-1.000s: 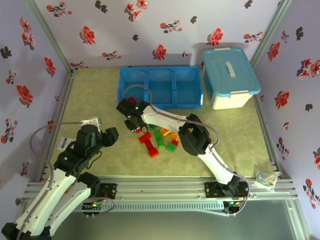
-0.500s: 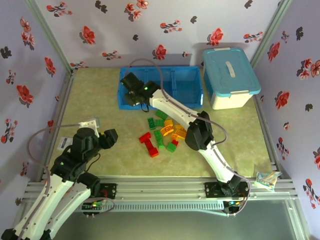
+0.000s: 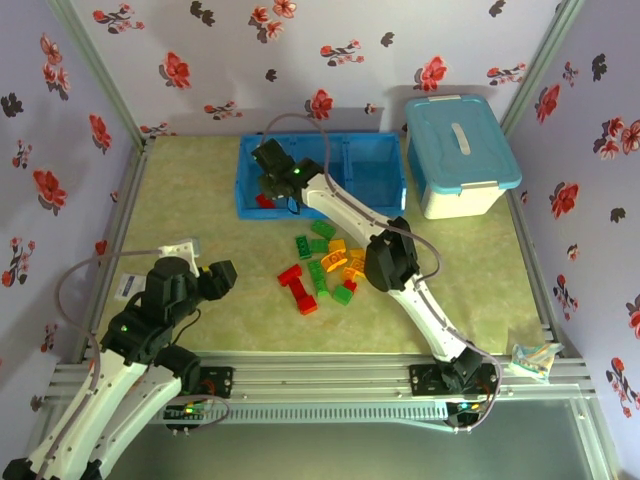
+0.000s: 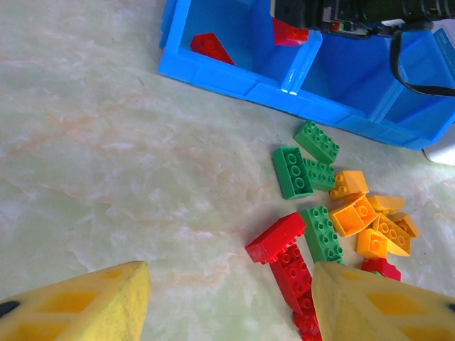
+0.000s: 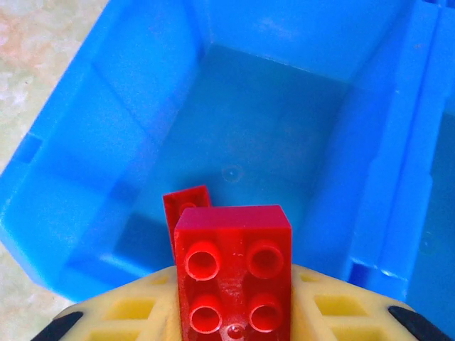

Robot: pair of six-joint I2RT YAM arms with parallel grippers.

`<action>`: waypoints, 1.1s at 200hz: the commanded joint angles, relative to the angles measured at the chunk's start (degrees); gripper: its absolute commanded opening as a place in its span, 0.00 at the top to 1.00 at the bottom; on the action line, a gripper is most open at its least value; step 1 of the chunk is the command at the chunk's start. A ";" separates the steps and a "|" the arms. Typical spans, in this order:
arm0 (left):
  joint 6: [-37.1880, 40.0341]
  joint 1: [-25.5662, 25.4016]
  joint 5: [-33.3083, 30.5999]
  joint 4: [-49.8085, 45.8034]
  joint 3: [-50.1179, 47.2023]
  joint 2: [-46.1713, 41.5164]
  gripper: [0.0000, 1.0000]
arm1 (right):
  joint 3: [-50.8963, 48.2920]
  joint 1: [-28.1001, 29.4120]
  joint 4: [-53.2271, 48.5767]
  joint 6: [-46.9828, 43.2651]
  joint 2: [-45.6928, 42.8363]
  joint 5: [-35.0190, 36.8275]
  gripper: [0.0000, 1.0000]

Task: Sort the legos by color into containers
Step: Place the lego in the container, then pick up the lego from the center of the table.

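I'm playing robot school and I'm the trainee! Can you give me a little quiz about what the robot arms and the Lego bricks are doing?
1. True or false: the right gripper holds a green brick.
2. Seen from the top camera, which compartment of the blue tray is the right gripper above? A) left B) middle C) right
3. Fill in: ___ loose red brick already lies on that compartment's floor.

Key
1. False: it holds a red two-by-two brick.
2. A.
3. One.
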 commanded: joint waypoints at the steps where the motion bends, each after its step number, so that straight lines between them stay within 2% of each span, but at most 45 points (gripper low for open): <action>1: -0.64 -0.43 1.08 -1.36 0.46 -0.60 0.38 | 3.42 -0.14 3.84 -0.92 1.39 0.08 0.64; 56: 1.49 -1.43 3.10 -2.15 2.18 2.31 0.38 | 5.64 -0.39 6.32 -0.38 4.21 -0.68 0.58; 82: 3.09 -2.77 3.08 -2.99 4.57 5.75 0.38 | 5.93 -0.55 6.87 -0.61 4.41 0.14 0.48; 126: 1.60 -6.56 3.17 0.28 4.31 10.00 0.38 | 4.94 -0.24 1.90 -0.17 -0.91 -1.73 0.45; 150: 1.83 -9.97 3.13 1.88 4.58 15.63 0.37 | -2.71 0.10 2.20 0.02 -8.19 -2.22 0.44; 173: 2.10 -12.62 2.63 3.79 5.18 21.82 0.35 | -14.37 0.23 5.55 0.57 -17.20 -2.21 0.42; 220: 2.88 -15.27 2.53 7.97 6.35 32.00 0.34 | -39.57 -0.05 15.39 1.02 -36.52 0.10 0.29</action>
